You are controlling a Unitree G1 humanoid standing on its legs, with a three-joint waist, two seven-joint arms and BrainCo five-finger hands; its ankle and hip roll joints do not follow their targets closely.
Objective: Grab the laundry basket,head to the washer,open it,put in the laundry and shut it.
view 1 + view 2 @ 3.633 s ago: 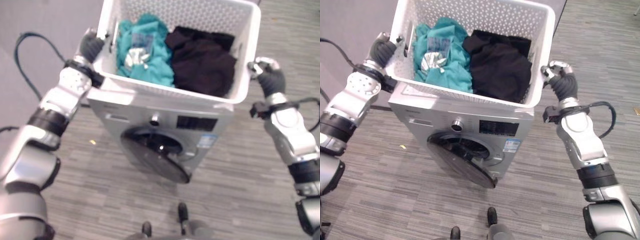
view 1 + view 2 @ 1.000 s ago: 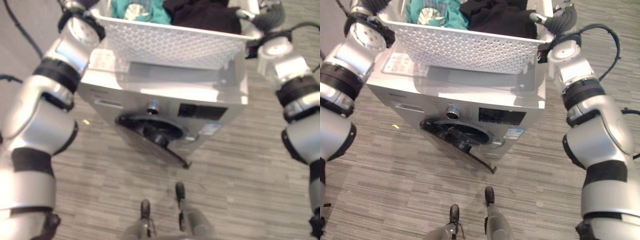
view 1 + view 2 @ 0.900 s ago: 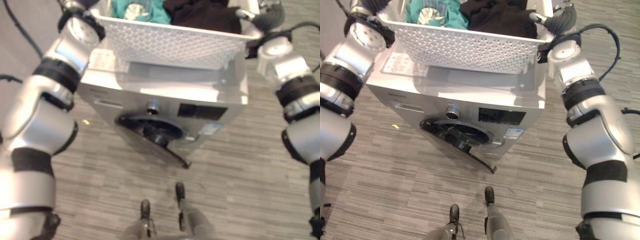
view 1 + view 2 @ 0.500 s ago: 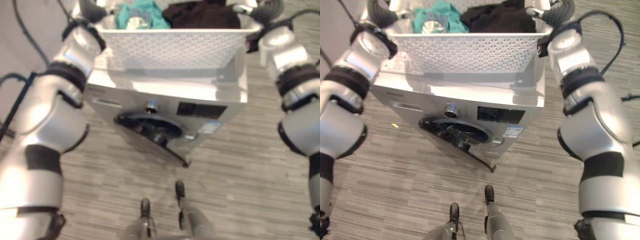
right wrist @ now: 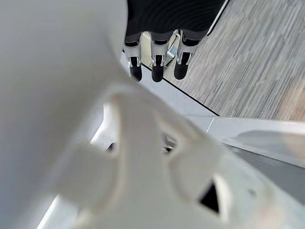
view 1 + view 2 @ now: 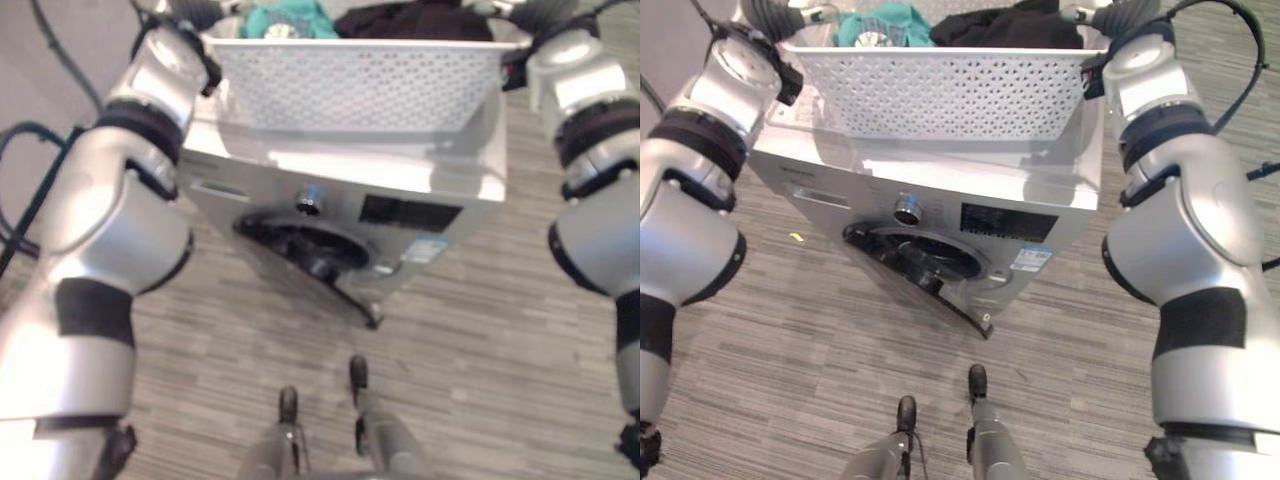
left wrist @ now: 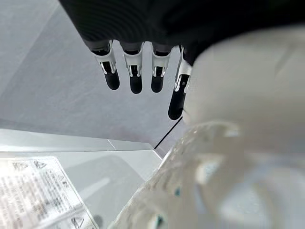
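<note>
Right eye view: the basket (image 6: 940, 90) sat on top of the washer (image 6: 940, 190), teal and black laundry (image 6: 1010, 28) inside. A few seconds earlier it hung above the machine; since then it had come down onto the lid. Left hand (image 6: 768, 12) and right hand (image 6: 1118, 14) were at its two ends; they no longer gripped the rim. In the left wrist view the fingers (image 7: 136, 78) hung straight beside the rim. Door (image 6: 925, 265) appeared ajar; loading looked next.

left robot hand (image 7: 138, 71): fingers straight, arm raised | right robot hand (image 5: 157, 62): fingers straight, arm raised
</note>
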